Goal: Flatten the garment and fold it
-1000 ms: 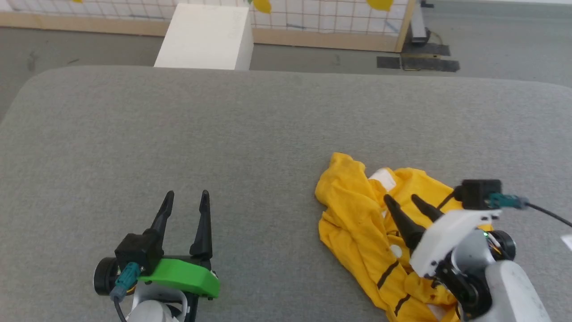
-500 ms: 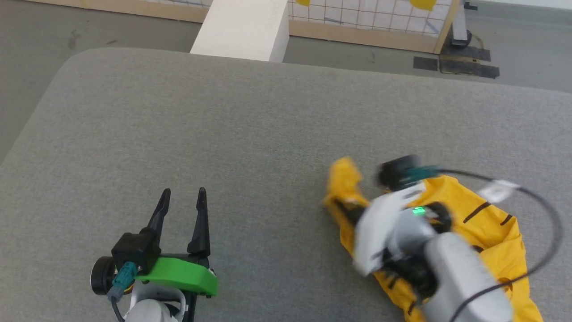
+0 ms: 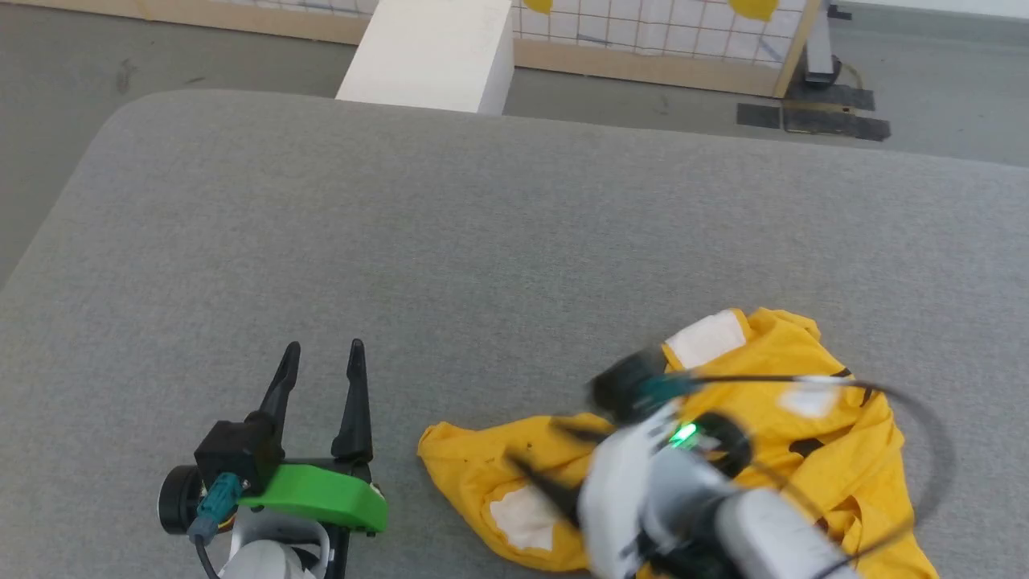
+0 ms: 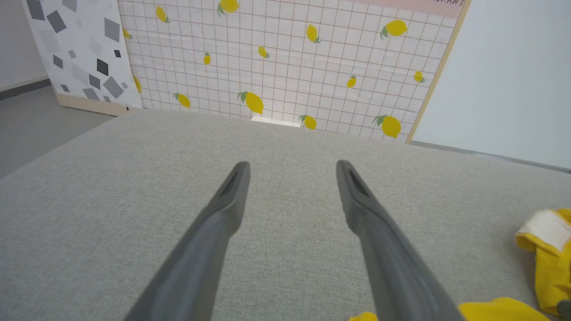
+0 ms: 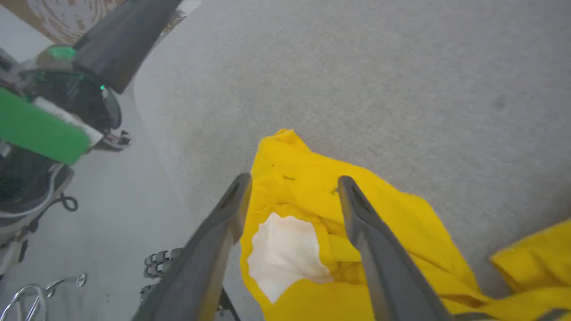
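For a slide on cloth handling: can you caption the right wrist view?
Right gripper, fingers apart, over a crumpled yellow T-shirt on a grey fabric surface.

yellow garment with white patches and black stripes, on grey surface.

Grey fabric surface; white box beyond; lemon-print grid panel behind.

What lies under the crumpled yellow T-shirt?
The T-shirt lies on the grey fabric surface, which shows around it. Anything else under its crumpled folds is covered and cannot be seen.
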